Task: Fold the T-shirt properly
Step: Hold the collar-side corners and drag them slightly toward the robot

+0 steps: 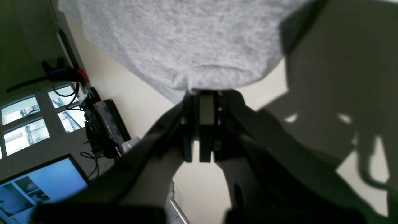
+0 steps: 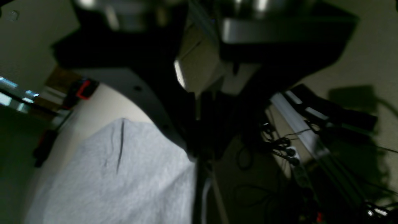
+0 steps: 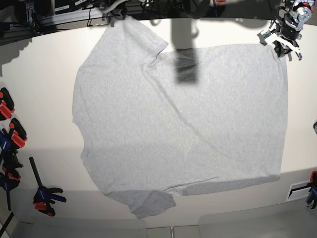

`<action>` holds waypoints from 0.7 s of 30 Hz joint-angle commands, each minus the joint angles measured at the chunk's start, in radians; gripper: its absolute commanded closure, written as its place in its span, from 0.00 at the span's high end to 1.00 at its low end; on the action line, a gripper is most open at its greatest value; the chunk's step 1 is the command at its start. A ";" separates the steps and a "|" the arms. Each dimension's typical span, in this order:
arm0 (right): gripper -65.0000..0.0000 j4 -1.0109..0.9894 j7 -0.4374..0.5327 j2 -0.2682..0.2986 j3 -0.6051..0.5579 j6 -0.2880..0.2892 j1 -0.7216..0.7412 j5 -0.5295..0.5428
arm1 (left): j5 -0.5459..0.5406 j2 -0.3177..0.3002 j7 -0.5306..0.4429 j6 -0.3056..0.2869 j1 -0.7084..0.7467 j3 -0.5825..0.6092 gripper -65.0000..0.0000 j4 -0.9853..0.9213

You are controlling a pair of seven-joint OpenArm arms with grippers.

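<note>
The light grey T-shirt (image 3: 178, 129) lies spread flat, plain side up, on the cream table (image 3: 44, 59), sleeves toward the base view's left. My left gripper (image 3: 283, 43) is at the shirt's far right corner. The left wrist view shows that gripper (image 1: 203, 93) shut on a pinched edge of the grey fabric (image 1: 186, 40). My right gripper (image 3: 116, 14) sits at the tip of the far sleeve by the table's back edge. In the right wrist view its dark fingers (image 2: 199, 155) are closed where the cloth (image 2: 124, 180) runs into them.
Orange-and-black clamps (image 3: 10, 129) and a blue-handled one (image 3: 44, 194) lie along the table's left edge, another clamp (image 3: 312, 188) at the right edge. Cables and a rail (image 2: 289, 149) run behind the back edge. A monitor (image 1: 40, 186) stands beyond the table.
</note>
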 commanded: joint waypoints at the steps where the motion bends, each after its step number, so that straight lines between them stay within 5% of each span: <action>1: 0.00 0.016 -0.002 0.014 -0.006 -0.027 -0.009 -0.015 | -0.008 -0.006 -0.006 -0.048 0.011 0.006 0.00 0.000; 12: 0.00 0.016 -0.027 0.043 -0.015 -0.186 -0.010 -0.015 | -0.008 -0.006 -0.006 -0.048 0.011 0.006 0.00 0.000; 21: 0.00 0.016 -0.037 0.043 -0.023 -0.187 -0.023 -0.033 | -0.008 -0.006 -0.006 -0.048 0.011 0.006 0.00 0.000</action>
